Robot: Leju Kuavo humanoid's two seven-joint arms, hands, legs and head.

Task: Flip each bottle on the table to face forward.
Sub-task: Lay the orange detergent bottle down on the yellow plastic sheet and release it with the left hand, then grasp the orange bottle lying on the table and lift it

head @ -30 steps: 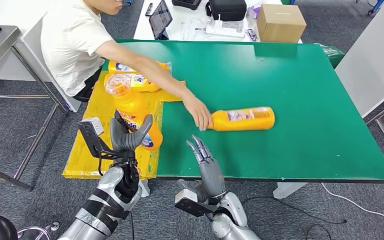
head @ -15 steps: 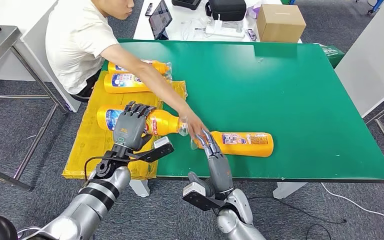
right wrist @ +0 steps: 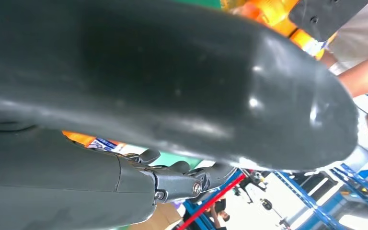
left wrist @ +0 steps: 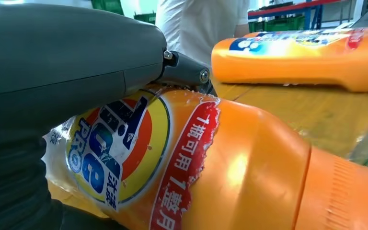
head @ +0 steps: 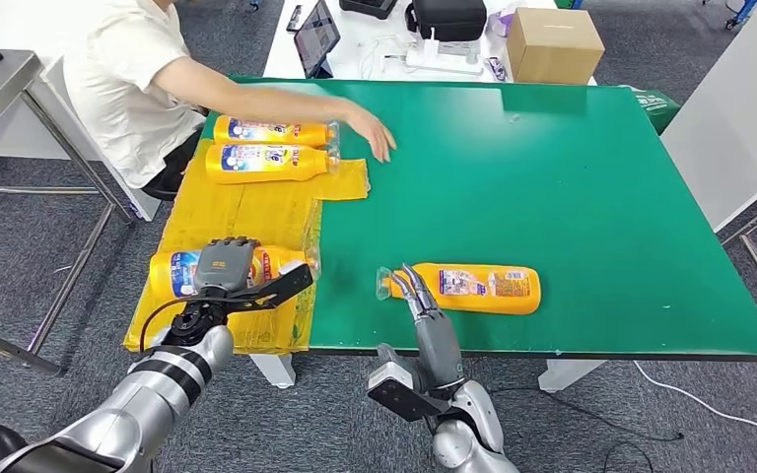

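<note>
A: Start from the green table [head: 591,177] and place everything against it. What lies where?

B: The yellow sheet [head: 246,212] covers the table's left edge. At the sheet's far end two orange bottles [head: 268,148] lie side by side, and a person's hand [head: 373,128] rests on the green just past them. At the sheet's near end lies a third bottle [head: 177,273], on its side with its neck toward the green.

A: And the left hand [head: 225,264]?

B: Wrapped over that near bottle's middle, grasping it. The left wrist view shows its label [left wrist: 110,153] turned up beside the grey thumb.

A: So that one looks about done?

B: I'd judge so. The best move there would be to let the fingers go straight up, so the round body doesn't roll off its label side.

A: The bottle on the bare green?

B: The fourth bottle [head: 473,287] lies near the table's front edge, cap to the left. The right hand [head: 416,291] holds its open fingers at the neck end. They don't grasp it; whether they touch it, I cannot tell.

A: How should that be handled?

B: Take it round the wider body rather than the slim neck, and turn it slowly until the main label faces up, keeping it back from the front edge.
</note>
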